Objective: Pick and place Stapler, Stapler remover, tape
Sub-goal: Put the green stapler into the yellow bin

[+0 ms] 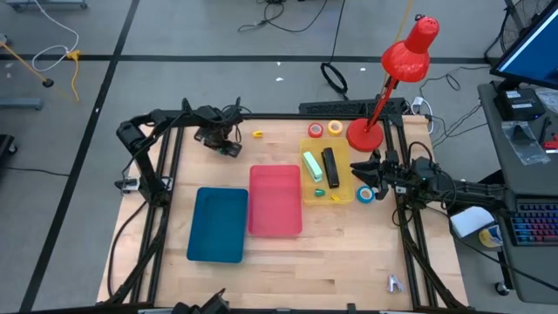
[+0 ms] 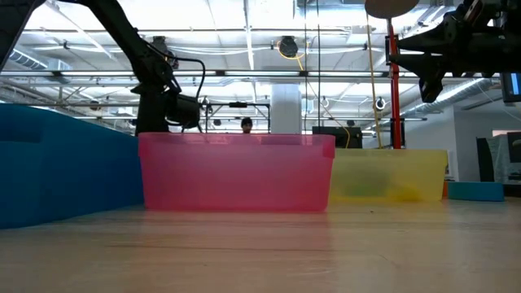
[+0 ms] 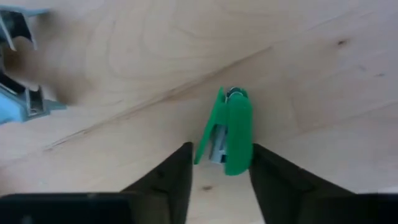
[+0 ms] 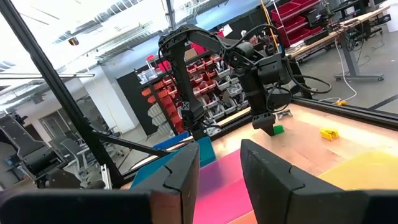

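Light wooden bench (image 1: 288, 262): fills the centre of the high view.
Blue plastic tray (image 1: 218, 224): lower left of centre, touching the pink plastic tray (image 1: 275, 200) to its right.
Yellow translucent tray (image 1: 340, 188): right of the pink one; holds a pale green stapler (image 1: 312, 166) and a black stapler (image 1: 330, 166).
Red desk lamp (image 1: 394, 78): upper right.
Left pincer (image 3: 219, 163): upper left; fingers flank a small green stapler remover (image 3: 229, 132), grip not discernible.
Right pincer (image 4: 219, 165): right edge, fingers parted, empty.
Tape: yellow roll (image 1: 336, 126) and red roll (image 1: 335, 128) above the yellow tray, blue roll (image 1: 365, 194) at its right.
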Motion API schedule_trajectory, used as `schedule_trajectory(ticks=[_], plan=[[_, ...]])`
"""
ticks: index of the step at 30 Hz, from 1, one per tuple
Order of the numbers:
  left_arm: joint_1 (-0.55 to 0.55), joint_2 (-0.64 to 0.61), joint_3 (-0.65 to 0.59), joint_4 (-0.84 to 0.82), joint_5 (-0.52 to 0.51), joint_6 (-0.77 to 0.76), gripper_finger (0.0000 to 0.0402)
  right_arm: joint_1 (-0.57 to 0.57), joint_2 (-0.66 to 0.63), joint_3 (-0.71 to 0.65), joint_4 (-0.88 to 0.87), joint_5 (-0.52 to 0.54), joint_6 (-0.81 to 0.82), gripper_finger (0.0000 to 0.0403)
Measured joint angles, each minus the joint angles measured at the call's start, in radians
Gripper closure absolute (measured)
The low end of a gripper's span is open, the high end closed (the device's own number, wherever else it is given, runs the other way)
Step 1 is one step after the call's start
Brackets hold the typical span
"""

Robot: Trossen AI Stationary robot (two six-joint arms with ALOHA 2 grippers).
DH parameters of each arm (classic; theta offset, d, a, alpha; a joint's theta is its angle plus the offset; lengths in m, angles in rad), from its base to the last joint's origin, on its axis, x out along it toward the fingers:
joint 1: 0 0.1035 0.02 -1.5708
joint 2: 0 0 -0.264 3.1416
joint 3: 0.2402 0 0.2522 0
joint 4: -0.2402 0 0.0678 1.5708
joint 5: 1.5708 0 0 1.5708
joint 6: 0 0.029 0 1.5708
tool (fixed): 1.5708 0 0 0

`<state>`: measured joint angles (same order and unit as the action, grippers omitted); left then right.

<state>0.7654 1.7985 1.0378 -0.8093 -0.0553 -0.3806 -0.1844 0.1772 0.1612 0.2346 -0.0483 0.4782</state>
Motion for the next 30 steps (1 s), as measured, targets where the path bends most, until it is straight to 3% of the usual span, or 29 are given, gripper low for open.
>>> schedule_trajectory(ticks=[11, 24, 30], plan=[[0.001, -0.016, -0.003, 0.0, -0.001, 0.042, 0.0396, 0.0, 0.0, 0.0, 0.0, 0.0, 0.008, 0.0291], [-0.002, -0.16, -0.003, 0.003, 0.007, 0.021, 0.0387, 0.0, 0.0, 0.0, 0.0, 0.0, 0.008, 0.0291], [-0.005, -0.232, -0.002, 0.082, 0.054, 0.132, 0.0399, 0.0, 0.0, 0.0, 0.0, 0.0, 0.005, 0.0291]])
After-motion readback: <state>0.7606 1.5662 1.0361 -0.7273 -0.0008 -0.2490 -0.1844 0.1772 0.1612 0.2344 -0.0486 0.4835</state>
